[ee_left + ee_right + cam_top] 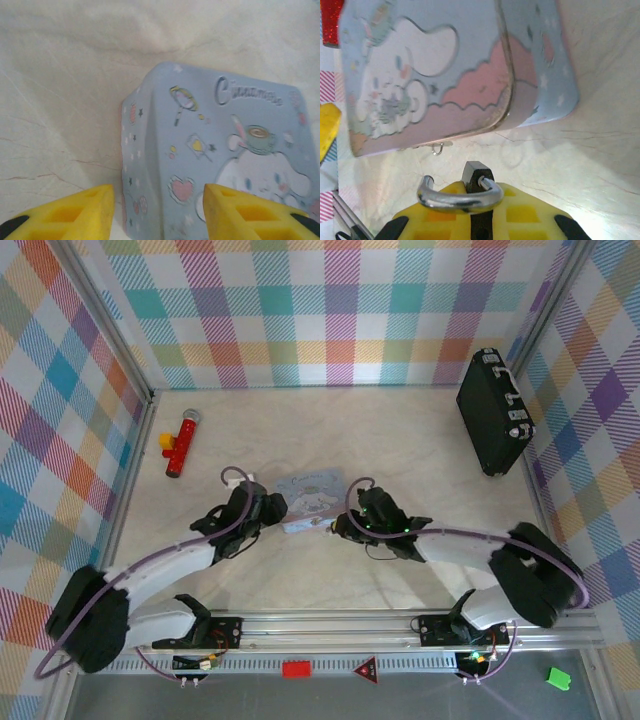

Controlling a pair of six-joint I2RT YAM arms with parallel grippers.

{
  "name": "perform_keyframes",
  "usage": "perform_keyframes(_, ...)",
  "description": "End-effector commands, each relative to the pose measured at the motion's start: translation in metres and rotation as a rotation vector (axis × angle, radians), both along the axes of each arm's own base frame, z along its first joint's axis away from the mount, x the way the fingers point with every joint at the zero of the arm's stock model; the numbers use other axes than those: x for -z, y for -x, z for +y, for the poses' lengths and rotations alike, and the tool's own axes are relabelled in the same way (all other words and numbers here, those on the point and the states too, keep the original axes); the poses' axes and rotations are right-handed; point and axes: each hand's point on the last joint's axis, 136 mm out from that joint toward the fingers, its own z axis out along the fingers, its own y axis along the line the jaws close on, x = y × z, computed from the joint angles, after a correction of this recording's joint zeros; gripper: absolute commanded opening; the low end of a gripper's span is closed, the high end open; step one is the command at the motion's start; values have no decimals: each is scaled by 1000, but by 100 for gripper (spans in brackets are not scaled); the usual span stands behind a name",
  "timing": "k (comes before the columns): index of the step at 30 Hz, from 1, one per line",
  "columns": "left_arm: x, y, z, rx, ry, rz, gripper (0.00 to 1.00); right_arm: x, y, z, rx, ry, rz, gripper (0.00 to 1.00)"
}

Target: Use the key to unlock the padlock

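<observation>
The right hand [338, 525] is clenched on the padlock [480, 181]. In the right wrist view the dark body sits pinched between the yellow fingers [525, 215]. The silvery shackle [457, 199] curves off to one side of the body. One end of it goes into the body and the other end looks free. The padlock is thus held just above the desk [330, 430], at the middle, just near and right of the tin [312, 483].

The pale blue tin has a white cartoon figure on its lid. A small wire loop [437, 148] hangs at the tin edge that faces the padlock.

The left hand [272, 508] is released. In the left wrist view its yellow fingers [100, 212] stand apart, and a corner of the tin [225, 150] lies in the gap. I cannot tell whether either finger touches it. The two hands face each other, one on either side of the tin's near edge.

A red-and-yellow toy [181, 443] lies far left on the desk, well apart from the tin. A black case [492, 412] stands far right against the checked wall.
</observation>
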Motion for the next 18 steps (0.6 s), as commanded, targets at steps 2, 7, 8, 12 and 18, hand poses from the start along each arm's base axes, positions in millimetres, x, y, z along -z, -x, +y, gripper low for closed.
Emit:
perform_keyframes(2, -16, 19, 28, 62, -137, -67, 51, -22, 10, -33, -123, 203, -100, 0)
perform_keyframes(7, -26, 36, 61, 49, -226, -135, 54, -58, 13, -67, -218, 403, -228, 0)
perform_keyframes(8, -28, 40, 68, 35, -243, -151, 56, -64, 12, -74, -233, 446, -250, 0)
perform_keyframes(12, -41, 51, 89, -24, -257, -232, 63, -79, 7, -97, -262, 570, -296, 0)
perform_keyframes(18, -52, 65, 116, -118, -260, -337, 77, -81, -11, -124, -238, 684, -299, 0)
